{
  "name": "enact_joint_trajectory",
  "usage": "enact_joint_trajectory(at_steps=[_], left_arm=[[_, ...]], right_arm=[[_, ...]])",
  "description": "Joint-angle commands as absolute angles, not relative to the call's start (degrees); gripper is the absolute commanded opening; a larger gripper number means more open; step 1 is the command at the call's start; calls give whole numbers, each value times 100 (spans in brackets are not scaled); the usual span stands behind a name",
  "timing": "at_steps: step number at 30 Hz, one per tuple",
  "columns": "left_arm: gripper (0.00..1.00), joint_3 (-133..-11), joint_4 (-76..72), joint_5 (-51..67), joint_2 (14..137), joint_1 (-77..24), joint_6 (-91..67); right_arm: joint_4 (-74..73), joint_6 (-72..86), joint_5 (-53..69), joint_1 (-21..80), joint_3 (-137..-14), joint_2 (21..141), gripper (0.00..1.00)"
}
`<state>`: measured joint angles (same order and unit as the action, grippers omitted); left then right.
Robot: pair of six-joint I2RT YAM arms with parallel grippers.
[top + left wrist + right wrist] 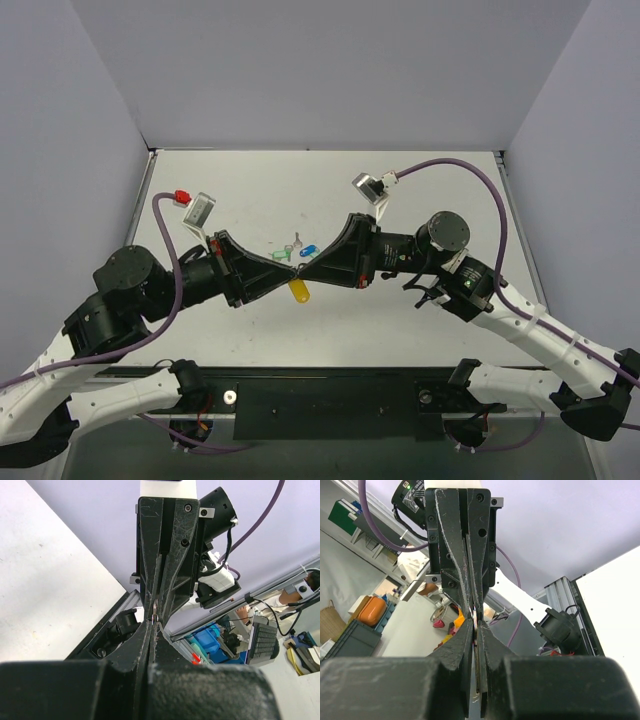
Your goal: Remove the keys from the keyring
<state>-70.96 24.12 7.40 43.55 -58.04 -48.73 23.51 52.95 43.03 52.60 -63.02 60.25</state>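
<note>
My two grippers meet tip to tip above the middle of the table. The yellow keyring tag (298, 290) hangs just below the point where they meet. My left gripper (291, 266) is shut on the thin metal ring, a sliver of which shows at its tips in the left wrist view (155, 614). My right gripper (306, 267) is shut on a thin flat metal piece, apparently a key (479, 625), which shows edge-on between its fingers. The rest of the ring and keys are hidden by the fingers.
A green key tag (282, 254) and a blue key tag (309, 250) lie on the table just behind the grippers, with a small silver key (296, 241) beside them. Grey walls enclose the table (420, 330) on three sides.
</note>
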Motion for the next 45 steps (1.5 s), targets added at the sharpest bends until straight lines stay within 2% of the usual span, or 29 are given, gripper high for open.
enact_joint_trajectory(at_steps=[1, 38, 43, 44, 45], left_arm=[[0, -7058, 1934, 299, 4289, -5801, -4913], [0, -6328, 1125, -1072, 3929, -5801, -5370], [0, -6468, 1264, -915, 4016, -5801, -5221], [1, -6547, 1405, -905, 4025, -5801, -5169], [12, -6687, 1632, -879, 4043, -5801, -5029]], right_arm=[[3014, 5458, 4307, 5309, -6293, 5994, 0], [3990, 5941, 3542, 5414, -5977, 6328, 0], [4210, 6082, 3620, 5432, -5941, 6416, 0], [4193, 6082, 3630, 5432, -5950, 6416, 0], [4158, 6065, 3673, 5432, -5950, 6407, 0]])
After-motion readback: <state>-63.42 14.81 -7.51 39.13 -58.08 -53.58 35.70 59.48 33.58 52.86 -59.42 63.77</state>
